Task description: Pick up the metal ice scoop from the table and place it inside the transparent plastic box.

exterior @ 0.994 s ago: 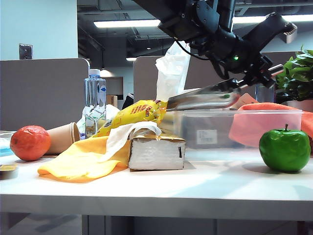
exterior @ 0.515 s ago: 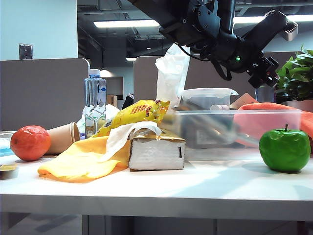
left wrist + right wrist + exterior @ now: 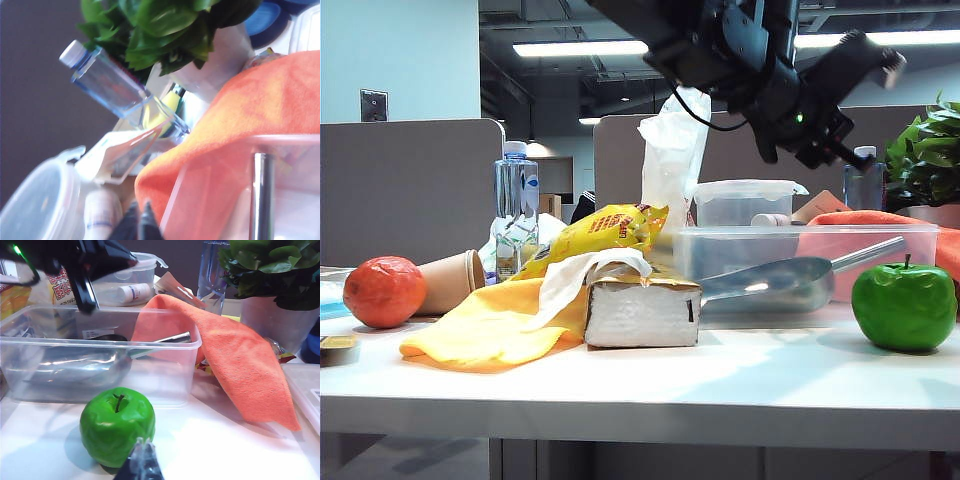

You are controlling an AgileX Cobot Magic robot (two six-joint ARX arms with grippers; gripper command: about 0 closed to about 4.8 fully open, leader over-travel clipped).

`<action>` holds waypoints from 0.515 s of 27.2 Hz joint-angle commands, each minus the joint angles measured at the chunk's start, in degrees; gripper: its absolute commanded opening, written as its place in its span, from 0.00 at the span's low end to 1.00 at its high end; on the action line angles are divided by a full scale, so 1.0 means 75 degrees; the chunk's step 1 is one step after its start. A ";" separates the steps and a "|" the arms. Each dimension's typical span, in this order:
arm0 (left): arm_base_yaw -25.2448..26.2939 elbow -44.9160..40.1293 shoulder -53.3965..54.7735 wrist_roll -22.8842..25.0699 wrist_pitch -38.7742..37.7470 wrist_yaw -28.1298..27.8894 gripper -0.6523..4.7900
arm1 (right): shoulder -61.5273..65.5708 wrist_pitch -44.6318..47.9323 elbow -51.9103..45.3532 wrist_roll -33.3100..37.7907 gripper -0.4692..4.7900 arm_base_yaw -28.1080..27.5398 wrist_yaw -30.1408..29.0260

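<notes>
metal ice scoop (image 3: 775, 282) lengthwise in transparent plastic box (image 3: 920, 236), handle rightward

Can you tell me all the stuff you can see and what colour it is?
metal ice scoop: one, silver, in the transparent plastic box, handle below its rim
apple: one, green, right front of the table
orange cloth: one, draped over the box's right end
lidded tub: one, clear, behind the box
plant: one, green, far right
tissue box: one, white, centre
yellow cloth: one, left of centre
orange ball: one, far left
paper cup: one, brown, on its side
water bottle: one, clear, behind the cup
left gripper: black, shut, above the box
right gripper: shut, near the apple
</notes>
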 commanded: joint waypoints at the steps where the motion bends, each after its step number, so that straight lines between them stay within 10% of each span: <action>1: 0.0006 0.0038 -0.0411 -0.1317 -0.0172 -0.0012 0.11 | 0.0003 0.0108 0.0015 0.0006 0.09 0.0058 0.0009; 14: 0.0038 0.0012 -0.2451 -0.2769 -0.2136 0.1533 0.11 | -0.0143 0.0195 0.0015 0.0006 0.09 0.0122 -0.0003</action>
